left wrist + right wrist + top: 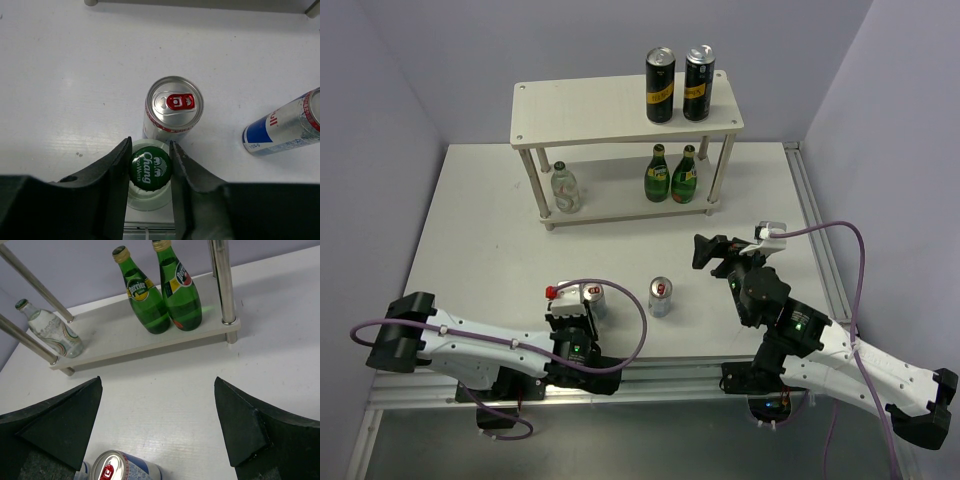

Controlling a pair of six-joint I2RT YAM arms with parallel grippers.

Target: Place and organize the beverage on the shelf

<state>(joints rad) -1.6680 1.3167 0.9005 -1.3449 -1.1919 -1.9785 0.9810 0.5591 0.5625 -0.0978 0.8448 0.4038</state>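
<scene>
1. Left pincer [150, 150]: clamped on the green-capped neck of a clear bottle [150, 169] standing on the table [60, 75], bottom centre of the left wrist view.
2. Can [172, 112] stands just beyond it; second can [282, 125] is at the right edge.
3. Right pincer [158, 390]: wide apart, holding nothing.
4. Shelf [610, 120], lower tier: shelved bottle [565, 188] left, green bottles [658, 178] right.

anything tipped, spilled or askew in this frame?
Nothing stands out. Left gripper is shut on the cap of a clear bottle. The can beside it and the centre can stand upright on the table, no spill. Green bottles, shelved clear bottle and black cans stand upright on the shelf.
</scene>
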